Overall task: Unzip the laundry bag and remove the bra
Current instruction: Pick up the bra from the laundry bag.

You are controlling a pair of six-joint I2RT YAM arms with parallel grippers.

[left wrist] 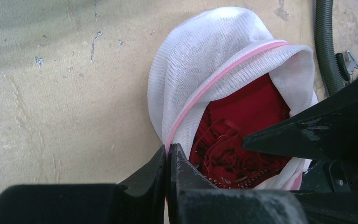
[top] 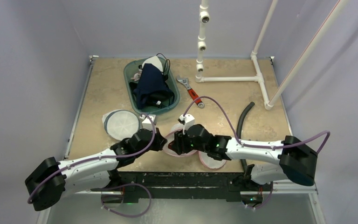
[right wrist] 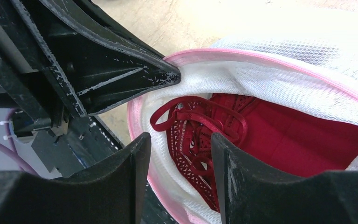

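The white mesh laundry bag point(left wrist: 200, 51) with a pink zipper rim lies unzipped near the table's front edge point(top: 173, 148). The red lace bra point(left wrist: 251, 107) fills its mouth. My left gripper point(left wrist: 170, 150) is shut on the pink rim at the bag's left side. In the right wrist view my right gripper point(right wrist: 179, 142) stands open over the mouth. Both fingertips are inside the rim, one against the bra point(right wrist: 298, 135), with mesh and red lace between them. From above, both grippers meet over the bag and hide most of it.
A green basin point(top: 131, 74) holding dark clothes stands at the back. A red-handled wrench point(top: 192, 94) lies beside it, next to a white pipe frame point(top: 228, 78). A round white mesh bag point(top: 120, 123) lies left, another point(top: 212, 162) under my right arm. A dark hose point(top: 242, 119) curves right.
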